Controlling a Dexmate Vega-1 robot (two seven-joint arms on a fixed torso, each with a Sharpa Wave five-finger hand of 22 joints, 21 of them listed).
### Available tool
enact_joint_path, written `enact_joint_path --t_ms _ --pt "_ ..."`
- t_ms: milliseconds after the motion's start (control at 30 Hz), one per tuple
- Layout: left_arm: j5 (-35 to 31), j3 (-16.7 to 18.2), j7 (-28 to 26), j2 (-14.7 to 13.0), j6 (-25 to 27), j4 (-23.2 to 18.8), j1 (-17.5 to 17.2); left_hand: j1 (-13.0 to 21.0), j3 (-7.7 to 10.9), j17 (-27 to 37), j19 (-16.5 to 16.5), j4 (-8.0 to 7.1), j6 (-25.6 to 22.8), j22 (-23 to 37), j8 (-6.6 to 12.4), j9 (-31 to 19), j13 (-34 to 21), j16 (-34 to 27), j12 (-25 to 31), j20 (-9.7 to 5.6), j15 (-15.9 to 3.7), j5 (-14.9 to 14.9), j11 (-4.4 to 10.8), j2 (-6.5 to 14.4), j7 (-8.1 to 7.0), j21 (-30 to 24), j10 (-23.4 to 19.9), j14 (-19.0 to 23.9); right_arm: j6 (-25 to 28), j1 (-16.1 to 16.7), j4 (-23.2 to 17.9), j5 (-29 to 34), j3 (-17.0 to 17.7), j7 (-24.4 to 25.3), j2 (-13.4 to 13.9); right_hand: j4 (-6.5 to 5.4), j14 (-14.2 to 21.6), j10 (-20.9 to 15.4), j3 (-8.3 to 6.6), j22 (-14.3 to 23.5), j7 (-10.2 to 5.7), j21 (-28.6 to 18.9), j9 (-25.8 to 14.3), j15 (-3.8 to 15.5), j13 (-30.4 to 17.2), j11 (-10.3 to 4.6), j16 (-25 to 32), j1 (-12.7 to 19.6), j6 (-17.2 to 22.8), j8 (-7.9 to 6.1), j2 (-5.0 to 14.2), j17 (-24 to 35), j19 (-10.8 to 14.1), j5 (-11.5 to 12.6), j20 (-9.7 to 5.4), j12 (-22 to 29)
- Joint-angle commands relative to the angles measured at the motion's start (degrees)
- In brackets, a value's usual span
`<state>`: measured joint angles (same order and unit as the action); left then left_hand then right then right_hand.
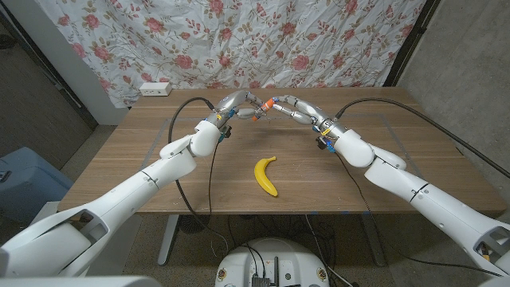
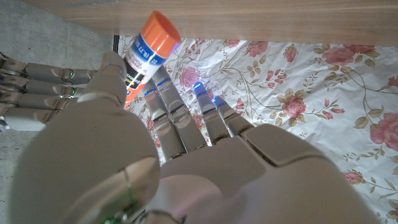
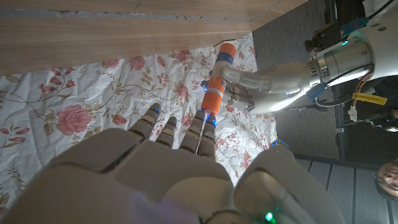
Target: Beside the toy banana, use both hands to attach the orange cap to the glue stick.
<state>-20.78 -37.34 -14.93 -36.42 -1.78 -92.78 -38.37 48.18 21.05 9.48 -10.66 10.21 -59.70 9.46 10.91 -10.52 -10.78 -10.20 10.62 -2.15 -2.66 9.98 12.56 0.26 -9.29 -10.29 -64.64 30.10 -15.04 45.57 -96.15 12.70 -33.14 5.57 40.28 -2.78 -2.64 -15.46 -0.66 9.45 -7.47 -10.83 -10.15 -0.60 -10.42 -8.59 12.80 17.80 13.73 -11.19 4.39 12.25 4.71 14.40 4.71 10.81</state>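
Above the far middle of the table [image 1: 382, 127], my two hands meet around the glue stick [image 1: 259, 112], a white and blue labelled tube with orange ends. My left hand [image 1: 237, 104] grips the glue stick [image 2: 144, 56] by its labelled part [image 3: 222, 62]. My right hand [image 1: 293, 107] is open at the orange cap [image 1: 269, 102] at the tube's other end, where the cap [image 3: 213, 94] lines up with the tube and touches the right fingertips [image 3: 206, 118]. Whether the cap is pushed fully home I cannot tell. The yellow toy banana [image 1: 265, 176] lies on the table, nearer me than the hands.
A white power strip [image 1: 155, 88] lies at the table's far left corner. A flowered cloth [image 1: 239, 40] hangs behind the table. Black cables [image 1: 187, 112] trail from both arms over the wood. A blue bin [image 1: 24, 179] stands on the floor to the left.
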Motion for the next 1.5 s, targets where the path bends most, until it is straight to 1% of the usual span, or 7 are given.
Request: enact_joint_path --t_ms 33,467,833,1067,1100,1200,1500 --pt "0.1 0.1 0.0 0.0 0.3 -0.4 -0.3 -0.4 0.88 0.1 -0.4 -0.65 -6.0 0.1 0.71 -0.3 -0.1 -0.1 0.4 -1.74 -7.66 0.3 0.23 1.9 0.79 -0.4 -0.5 0.0 0.5 -0.2 -0.4 0.7 -0.3 -0.3 0.1 -0.23 0.1 -0.4 -0.24 0.2 0.22 -0.3 -0.1 -0.06 0.0 0.02 0.2 0.0 0.7 -0.08 0.4 0.1 0.2 -0.1 -0.21 0.1" --pt "0.0 0.0 0.0 0.0 0.3 -0.4 -0.2 -0.5 0.96 0.1 -0.4 -0.64 -5.9 0.1 0.69 -0.3 -0.1 -0.1 0.4 -1.73 -7.72 0.3 0.23 1.9 0.87 -0.4 -0.5 0.0 1.3 -0.1 -1.0 2.1 -0.7 -0.3 0.5 -0.13 0.3 -0.6 -0.38 0.2 0.11 -0.3 -0.1 0.24 0.0 0.07 0.1 0.0 1.0 -0.12 0.63 -0.1 0.4 -0.2 -0.38 0.1" --pt "-0.3 -0.1 -0.1 0.1 0.8 -0.8 -0.4 -0.3 1.02 0.1 -0.5 -0.56 -6.2 0.1 0.79 -0.3 -0.1 -0.1 0.4 -1.71 -7.8 0.3 0.23 2.0 0.75 -0.4 -0.6 0.0 1.6 -0.1 -1.4 2.3 -0.9 -0.8 0.7 -0.16 1.0 -1.1 -0.43 0.3 0.04 -0.5 -0.1 0.38 -0.1 -0.03 0.3 -0.4 2.1 -0.41 0.85 -0.1 1.3 -0.3 -0.46 0.2" --pt "-0.6 0.0 -0.7 0.2 1.2 -1.1 -0.7 0.4 1.3 0.1 -0.7 -0.22 -6.6 0.1 0.92 -0.3 -0.2 -0.1 0.5 -1.96 -8.13 0.4 0.25 2.1 0.82 -0.5 -1.0 -0.2 2.3 0.0 -1.9 2.4 -1.1 -1.3 0.9 -0.28 1.2 -1.4 -0.4 0.3 -0.07 -0.5 -0.1 0.42 -0.1 -0.02 0.4 -0.7 2.5 -0.46 0.97 -0.1 1.3 -0.4 -0.5 0.2" --pt "-0.6 0.0 -0.8 0.2 1.3 -1.1 -0.7 0.6 1.36 0.1 -0.7 -0.18 -6.7 0.1 0.98 -0.3 -0.2 -0.1 0.6 -1.97 -8.19 0.4 0.24 2.2 0.74 -0.5 -1.1 -0.1 2.5 0.0 -2.0 2.3 -1.0 -1.4 0.9 -0.31 1.2 -1.4 -0.4 0.3 -0.15 -0.4 -0.1 0.45 -0.1 -0.02 0.4 -0.8 2.6 -0.5 1.0 -0.1 1.4 -0.4 -0.42 0.2" --pt "-0.7 -0.1 -1.0 0.3 1.4 -1.2 -0.8 0.9 1.43 0.1 -0.8 -0.07 -7.0 0.1 1.08 -0.3 -0.2 -0.1 0.7 -1.98 -8.2 0.4 0.24 2.1 0.72 -0.5 -1.4 -0.1 2.3 -0.1 -1.9 2.6 -1.2 -1.4 1.0 -0.35 1.4 -1.5 -0.42 0.3 -0.1 -0.5 -0.1 0.47 -0.1 0.01 0.4 -0.9 3.0 -0.55 1.11 -0.1 1.7 -0.4 0.53 0.2" --pt "-0.8 0.0 -1.5 0.4 1.7 -1.3 -1.0 1.3 1.49 0.2 -0.9 -0.04 -7.3 0.1 1.19 -0.3 -0.2 -0.3 0.9 -1.95 -8.21 0.4 0.24 2.1 0.74 -0.5 -2.2 0.1 2.2 -0.4 -1.7 2.8 -1.5 -1.9 1.0 -0.3 1.5 -1.7 -0.48 0.2 -0.09 -0.4 -0.1 0.24 -0.1 -0.05 0.4 -1.1 3.8 -0.71 1.19 -0.2 1.7 -0.5 0.62 0.2"
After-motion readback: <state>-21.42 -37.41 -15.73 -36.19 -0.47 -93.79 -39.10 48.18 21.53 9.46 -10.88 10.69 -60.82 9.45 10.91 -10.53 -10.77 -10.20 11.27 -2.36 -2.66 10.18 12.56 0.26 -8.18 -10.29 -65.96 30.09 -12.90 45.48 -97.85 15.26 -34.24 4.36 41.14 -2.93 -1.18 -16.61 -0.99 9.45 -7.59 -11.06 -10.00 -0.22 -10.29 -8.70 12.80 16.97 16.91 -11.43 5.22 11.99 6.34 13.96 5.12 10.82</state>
